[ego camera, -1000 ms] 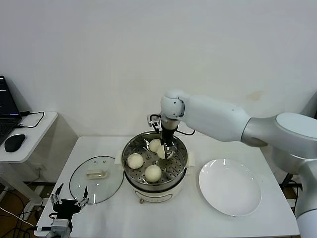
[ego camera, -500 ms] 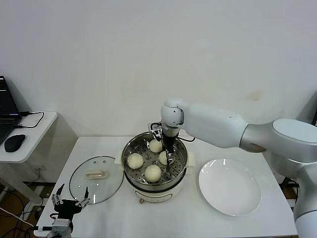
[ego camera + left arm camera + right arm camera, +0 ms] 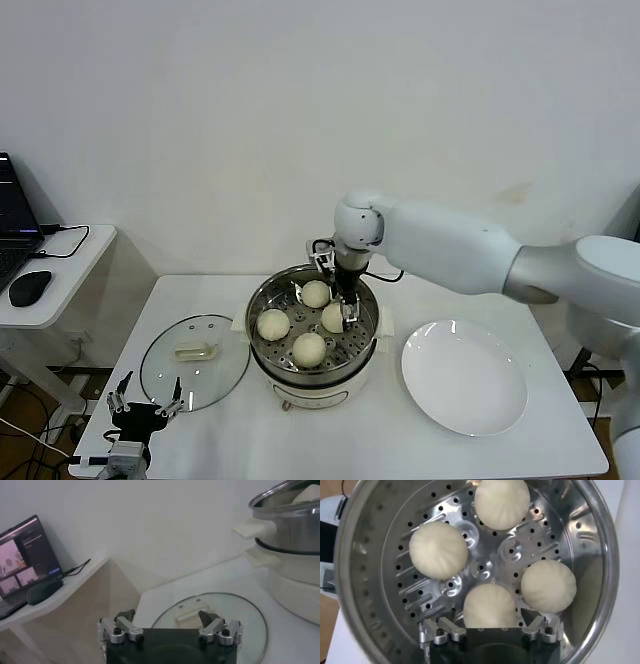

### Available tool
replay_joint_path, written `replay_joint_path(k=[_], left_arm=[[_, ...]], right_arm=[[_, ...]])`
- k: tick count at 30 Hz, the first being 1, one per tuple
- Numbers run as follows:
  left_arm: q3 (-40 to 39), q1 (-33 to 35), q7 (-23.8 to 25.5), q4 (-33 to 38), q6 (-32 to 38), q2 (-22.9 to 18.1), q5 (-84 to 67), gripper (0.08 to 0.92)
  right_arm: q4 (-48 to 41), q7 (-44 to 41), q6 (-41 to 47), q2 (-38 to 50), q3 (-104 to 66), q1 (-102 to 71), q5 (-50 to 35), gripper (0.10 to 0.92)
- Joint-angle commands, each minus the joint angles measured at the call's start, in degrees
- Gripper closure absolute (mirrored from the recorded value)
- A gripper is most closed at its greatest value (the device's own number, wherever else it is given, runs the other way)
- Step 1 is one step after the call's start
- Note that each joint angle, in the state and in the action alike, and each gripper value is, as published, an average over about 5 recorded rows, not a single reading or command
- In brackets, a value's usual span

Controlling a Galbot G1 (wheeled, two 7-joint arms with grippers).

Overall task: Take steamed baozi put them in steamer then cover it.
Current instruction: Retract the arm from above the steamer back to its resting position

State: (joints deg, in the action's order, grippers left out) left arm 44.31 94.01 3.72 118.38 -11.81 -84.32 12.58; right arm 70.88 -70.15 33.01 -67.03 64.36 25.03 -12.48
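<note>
The steel steamer (image 3: 268,357) stands on its cream pot base at the table's middle. Four cream-white baozi lie on its perforated floor: one at the back (image 3: 316,293), one on the left (image 3: 273,323), one in front (image 3: 309,348) and one on the right (image 3: 333,318). My right gripper (image 3: 347,306) hangs open just over the right one. In the right wrist view that baozi (image 3: 490,607) sits between my spread fingers (image 3: 445,628), untouched by them. The glass cover (image 3: 195,362) with its cream handle (image 3: 195,350) lies flat on the table left of the steamer. My left gripper (image 3: 143,408) is open and empty, low by the table's front left corner.
An empty white plate (image 3: 464,375) lies right of the steamer. A side table at far left carries a laptop (image 3: 25,555) and a mouse (image 3: 29,287). In the left wrist view the cover (image 3: 235,625) lies just ahead of my left gripper (image 3: 167,622), with the pot (image 3: 295,580) beyond.
My right gripper has shifted slightly right and opened wider. The baozi under it now rests on the steamer floor. The left arm has not moved.
</note>
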Motion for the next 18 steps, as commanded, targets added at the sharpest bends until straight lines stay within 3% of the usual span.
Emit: replay_joint_path(k=[1, 4, 10, 18], left_arm=[[-0.2, -0.3, -0.9, -0.4, 0.6, 0.0, -0.1, 0.177], [-0.3, -1.0, -2.2, -1.3, 2.6, 0.1, -0.5, 0.177], [-0.7, -2.4, -5.9, -2.8, 6.0, -0.3, -3.0, 0.177], [-1.0, -2.9, -6.6, -5.6, 12.7, 2.3, 4.7, 0.177]], right_arm=[[9.6, 9.2, -0.7, 13.3, -10.0, -0.1, -8.4, 0.203], [13.1, 18.7, -2.3, 18.2, -18.5, -5.0, -12.7, 0.203], [23.0, 49.2, -8.1, 27.4, -34.1, -20.1, -24.9, 0.203], [28.7, 59.1, -11.4, 32.8, -69.3, -52.9, -27.6, 0.203]])
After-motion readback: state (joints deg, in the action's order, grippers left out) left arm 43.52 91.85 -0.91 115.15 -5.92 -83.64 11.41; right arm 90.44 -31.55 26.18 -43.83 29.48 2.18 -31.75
